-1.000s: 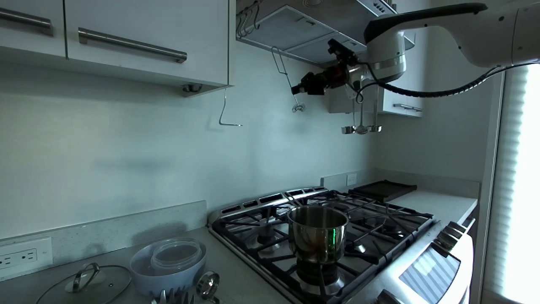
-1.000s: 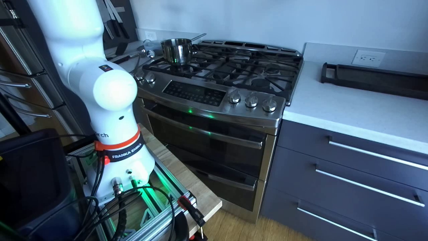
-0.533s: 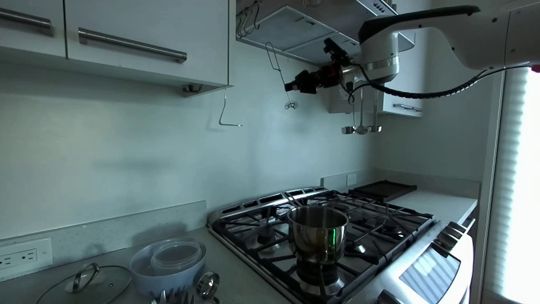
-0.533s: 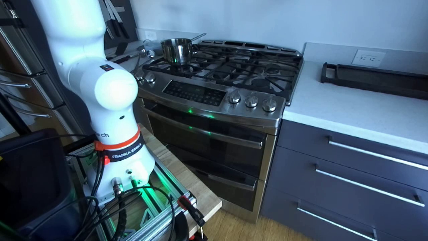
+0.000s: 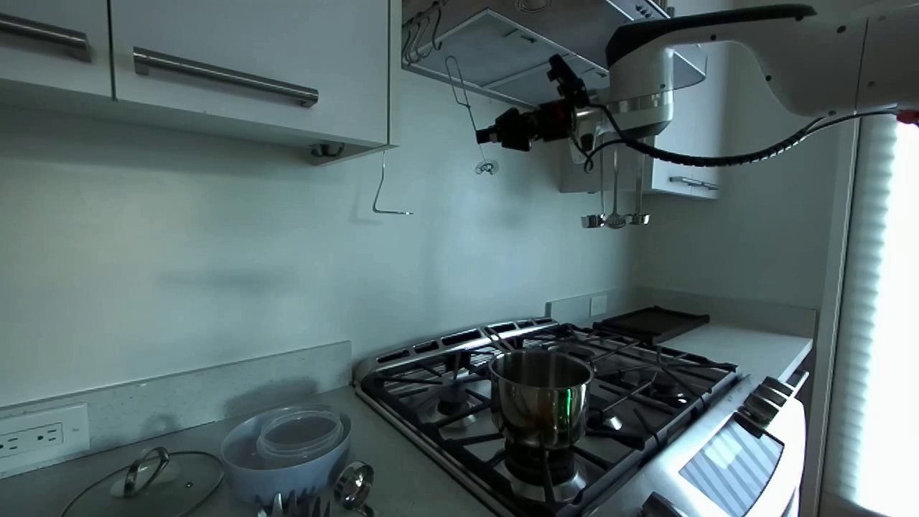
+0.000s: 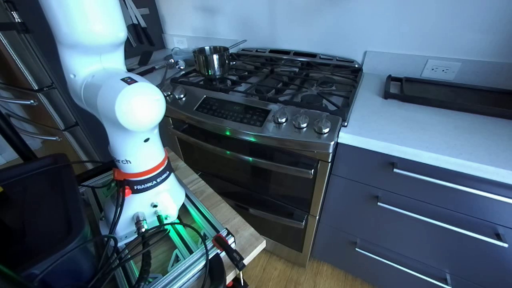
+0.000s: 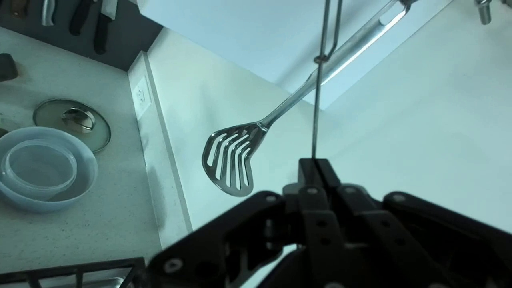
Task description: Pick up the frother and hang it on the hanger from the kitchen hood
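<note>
The frother is a thin wire wand [image 5: 467, 111] with a long loop at its top and a small coiled end below. My black gripper [image 5: 479, 135] is shut on its shaft and holds it in the air, slightly tilted, loop up. In the wrist view the shaft [image 7: 316, 116] rises from between the closed fingertips [image 7: 314, 161]; the loop runs out of the top edge. The grey kitchen hood [image 5: 495, 47] is above. Several metal hooks [image 5: 423, 34] hang at its left end, up and left of the frother's loop. The gripper is out of view in an exterior view that shows the arm's base [image 6: 144, 180].
A slotted spatula [image 7: 236, 160] hangs beside the white cabinet [image 5: 251, 64], left of the frother. Ladles [image 5: 614, 215] hang beyond the gripper. Below are the stove [image 5: 459, 416], a steel pot [image 5: 542, 402], a bowl [image 5: 287, 467] and a glass lid [image 5: 172, 481].
In an exterior view my gripper and the frother have moved left and a little up, bringing the loop closer to the hooks. The grip on the shaft looks the same.
</note>
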`<state>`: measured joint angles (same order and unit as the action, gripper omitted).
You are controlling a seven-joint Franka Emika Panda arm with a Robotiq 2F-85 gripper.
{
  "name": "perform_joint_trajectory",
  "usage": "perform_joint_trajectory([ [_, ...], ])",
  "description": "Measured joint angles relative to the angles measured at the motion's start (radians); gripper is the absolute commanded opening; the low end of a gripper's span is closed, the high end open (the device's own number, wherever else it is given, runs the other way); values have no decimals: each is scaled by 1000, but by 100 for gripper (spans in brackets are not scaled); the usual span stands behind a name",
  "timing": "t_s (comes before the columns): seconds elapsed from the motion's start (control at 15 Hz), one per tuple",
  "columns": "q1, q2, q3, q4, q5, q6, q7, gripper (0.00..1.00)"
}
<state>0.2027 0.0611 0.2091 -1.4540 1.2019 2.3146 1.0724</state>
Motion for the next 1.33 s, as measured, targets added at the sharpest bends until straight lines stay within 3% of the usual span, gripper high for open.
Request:
perform_joint_trajectory([
  [1.33, 23, 35, 10, 70, 47, 38, -120, 1],
])
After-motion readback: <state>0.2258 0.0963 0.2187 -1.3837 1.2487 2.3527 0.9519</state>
